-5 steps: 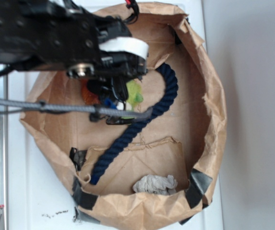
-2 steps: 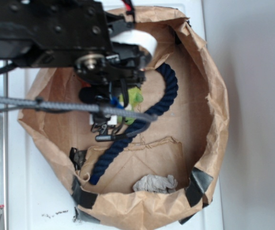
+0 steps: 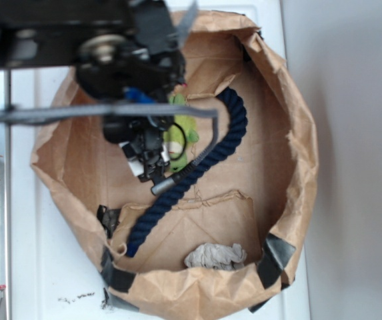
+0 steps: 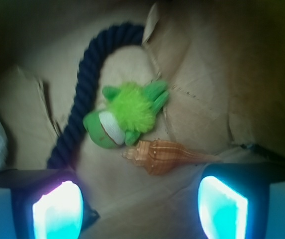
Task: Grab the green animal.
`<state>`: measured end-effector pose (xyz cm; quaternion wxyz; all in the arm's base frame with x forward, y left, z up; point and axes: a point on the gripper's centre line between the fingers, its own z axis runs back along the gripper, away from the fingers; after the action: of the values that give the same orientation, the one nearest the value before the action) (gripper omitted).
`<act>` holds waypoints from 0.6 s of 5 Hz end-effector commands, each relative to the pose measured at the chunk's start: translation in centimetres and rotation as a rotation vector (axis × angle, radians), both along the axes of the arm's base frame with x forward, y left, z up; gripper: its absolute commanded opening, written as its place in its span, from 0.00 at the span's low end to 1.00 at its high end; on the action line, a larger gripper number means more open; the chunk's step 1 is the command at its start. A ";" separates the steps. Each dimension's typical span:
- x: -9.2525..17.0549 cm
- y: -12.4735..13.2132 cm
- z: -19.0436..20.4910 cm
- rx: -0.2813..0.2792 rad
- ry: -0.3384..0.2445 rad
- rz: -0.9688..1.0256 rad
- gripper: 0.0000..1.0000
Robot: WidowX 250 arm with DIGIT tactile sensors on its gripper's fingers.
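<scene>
Here, my gripper (image 4: 140, 206) hangs with fingers spread wide, holding nothing. The green animal (image 4: 127, 113) lies on the paper bag (image 3: 291, 133) floor, between navy rope (image 4: 82, 94) and orange shell toy (image 4: 162, 155).

Arm: you reach in from the left, wrist pitched downward.
Gripper (image 4: 140, 209): your 2 fingers (image 4: 57, 211) stand apart, holding nothing.

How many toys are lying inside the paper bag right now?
3, besides the rope: the green animal beside the navy rope, the orange shell toy touching its lower side, and the crumpled grey cloth toy. The arm may hide others.
</scene>
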<state>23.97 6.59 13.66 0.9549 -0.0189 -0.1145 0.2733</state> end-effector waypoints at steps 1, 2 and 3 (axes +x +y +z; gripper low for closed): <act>0.1 0.2 1.7 0.011 -0.062 0.100 1.00; 0.1 0.2 1.7 0.011 -0.062 0.100 1.00; 1.8 -0.3 0.0 0.040 -0.118 0.180 1.00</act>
<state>25.17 6.53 12.02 0.9199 -0.0057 -0.1582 0.3588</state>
